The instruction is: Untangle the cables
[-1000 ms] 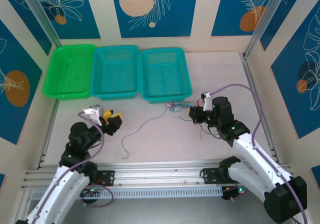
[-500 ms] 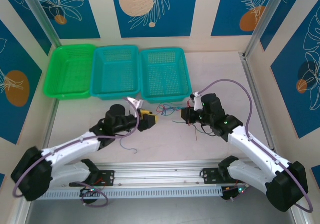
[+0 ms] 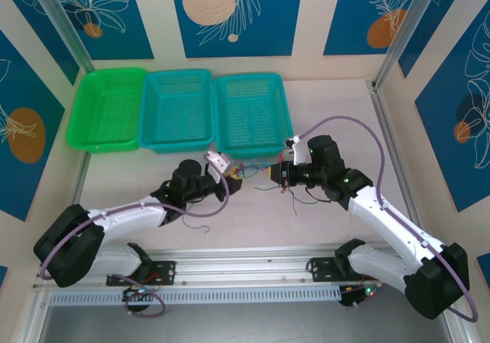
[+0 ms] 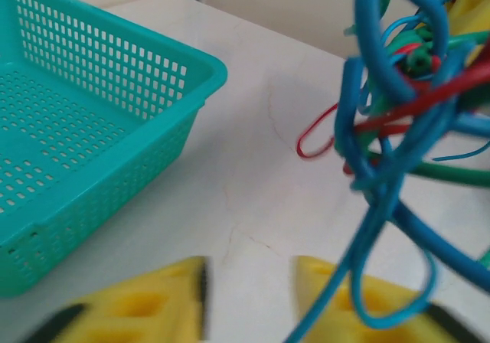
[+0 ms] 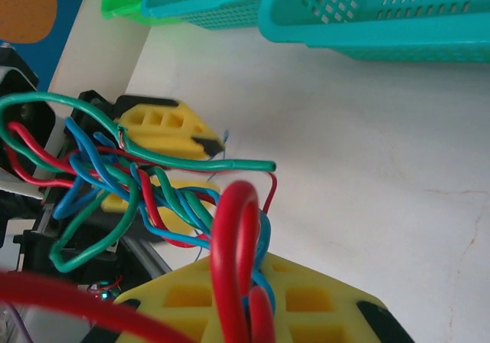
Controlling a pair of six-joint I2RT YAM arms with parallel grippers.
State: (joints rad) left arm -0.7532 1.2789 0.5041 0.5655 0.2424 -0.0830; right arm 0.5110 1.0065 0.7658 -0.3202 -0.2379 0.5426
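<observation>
Right claw (image 3: 276,172): clamped on the cables (image 3: 253,166), anchoring one end of the knot.
Left claw (image 3: 235,179): facing it, fingers (image 4: 153,308) astride the tangle; gripping or not, I cannot tell.
Cables: bunched between both claws, above the worktop (image 3: 329,113), so opposing pulls could loosen them.

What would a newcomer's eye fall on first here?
The knot of blue, green and red cables lies between the two grippers at mid-table, just before the rightmost teal basket. The right gripper is shut on red strands; the left gripper faces it at the knot.
</observation>
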